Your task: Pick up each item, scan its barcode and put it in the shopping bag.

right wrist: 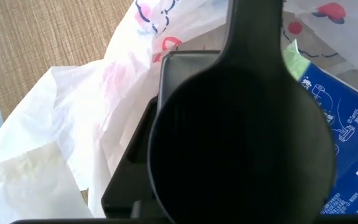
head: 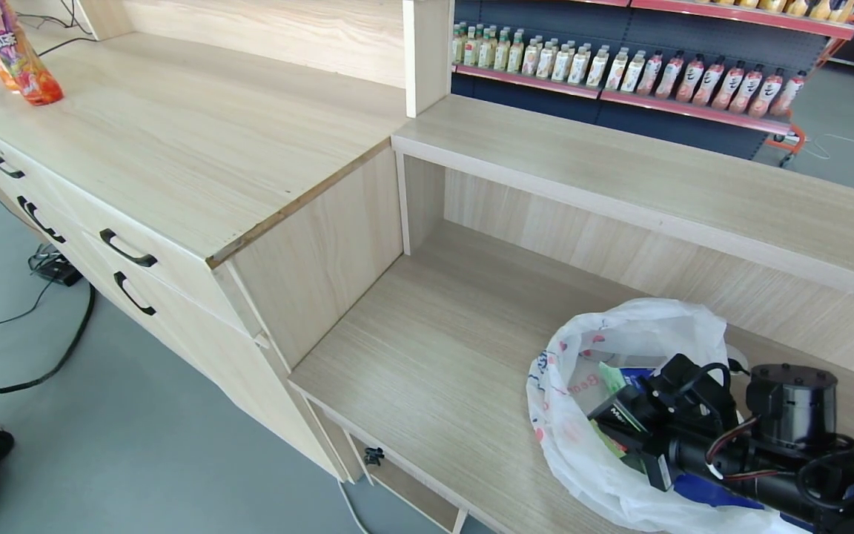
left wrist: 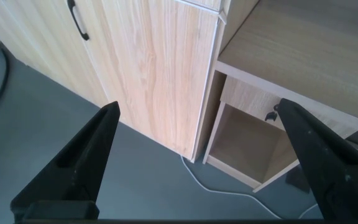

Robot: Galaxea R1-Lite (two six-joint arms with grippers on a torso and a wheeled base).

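Seemingly you're bagging: the shopping bag (head: 568,445) surrounds your right pincer (head: 629,424), grip impossible to tell; left pincer (left wrist: 197,109) spread, empty. Next, open the right pincer wider and draw it out of the bag.

The shopping bag (head: 642,326) is white (red and blue prints).

Bottles (head: 620,68) are standing in rows on a shelf (head: 694,111) at one o'clock; cables (head: 91,300) are lying on the floor (head: 138,445) at eight o'clock, below the drawers (head: 167,285).
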